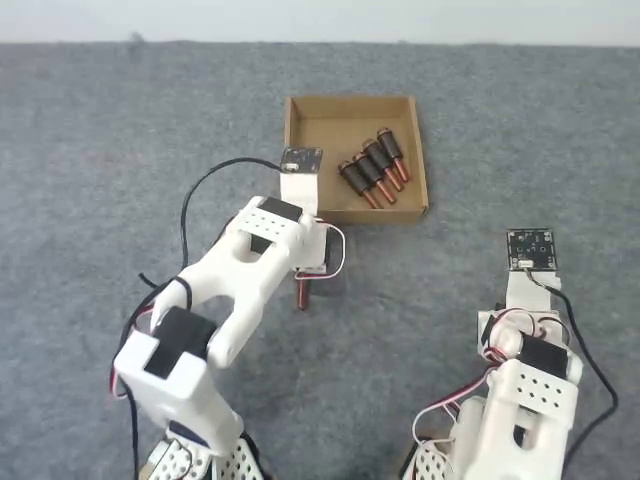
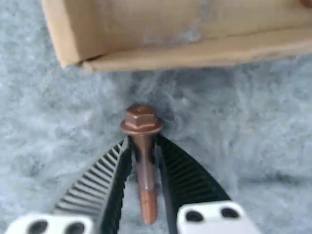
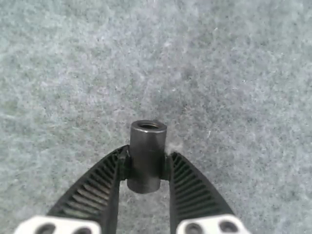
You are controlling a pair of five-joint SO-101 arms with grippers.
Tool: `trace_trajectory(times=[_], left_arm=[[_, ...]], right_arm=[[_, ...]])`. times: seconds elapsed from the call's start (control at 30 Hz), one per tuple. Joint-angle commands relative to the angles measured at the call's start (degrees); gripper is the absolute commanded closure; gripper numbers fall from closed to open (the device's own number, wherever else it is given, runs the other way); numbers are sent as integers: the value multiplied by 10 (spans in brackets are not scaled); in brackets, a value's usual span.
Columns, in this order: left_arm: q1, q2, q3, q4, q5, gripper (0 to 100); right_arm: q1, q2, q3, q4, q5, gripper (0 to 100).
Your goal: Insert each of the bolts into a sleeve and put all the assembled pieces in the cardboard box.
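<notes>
Right wrist view: sleeve (image 3: 147, 146) in claw (image 3: 147, 158)

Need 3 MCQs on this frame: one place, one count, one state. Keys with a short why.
1. Where do the assembled pieces lie?
A) on the carpet
B) under the left arm
C) in the cardboard box

2. How many assembled pieces are in the box?
A) four
B) two
C) seven

3. What state is the left end effector in?
A) open, empty
B) shut on a copper bolt
C) shut on a washer

Keys:
1 C: all of them lie inside the box.
2 A: four lie side by side.
3 B: it clamps the bolt's shank below the hex head; the right end effector holds the black sleeve.
</notes>
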Motion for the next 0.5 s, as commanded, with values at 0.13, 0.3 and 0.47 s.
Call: trace_trajectory(times=[0.13, 0.3, 0.47], left_arm=[[1, 72, -110, 71, 5, 932], [5, 80, -120, 76, -36, 989], [5, 47, -95, 69, -40, 990]], right_arm=[[5, -7, -15, -8, -5, 991], [5, -7, -15, -8, -5, 991], [6, -7, -16, -8, -5, 991]])
